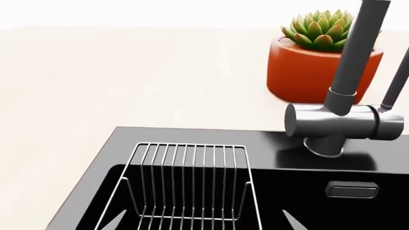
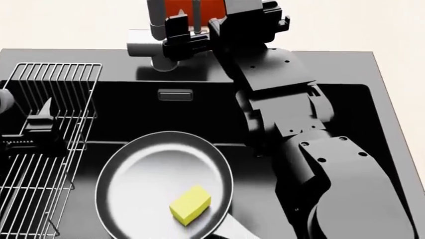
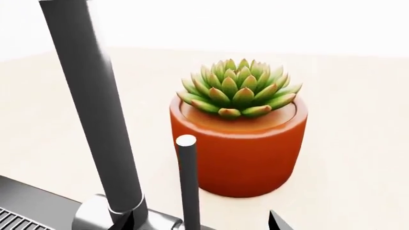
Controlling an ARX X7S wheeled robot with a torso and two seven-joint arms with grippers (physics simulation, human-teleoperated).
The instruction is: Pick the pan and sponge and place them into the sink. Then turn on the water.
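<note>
My left gripper (image 2: pixel 45 115) hangs over the wire rack (image 2: pixel 40 164); I cannot tell how wide it is. The pan (image 2: pixel 156 174) sits in the sink (image 2: pixel 371 74), yellow sponge (image 2: pixel 190 204) inside it. That part's done. My right gripper (image 2: pixel 189 36) reaches the faucet lever (image 3: pixel 187 187), fingers apart. No water yet.

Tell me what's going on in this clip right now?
A two-armed robot is working at a black rectangular sink. The round pan with the pale grey inside already lies in the basin, with the small yellow sponge block resting inside it. The right gripper is extended to the dark faucet, near its thin upright lever rod. No water stream is visible. The left gripper hovers over the wire rack. An orange potted succulent stands behind the faucet.
</note>
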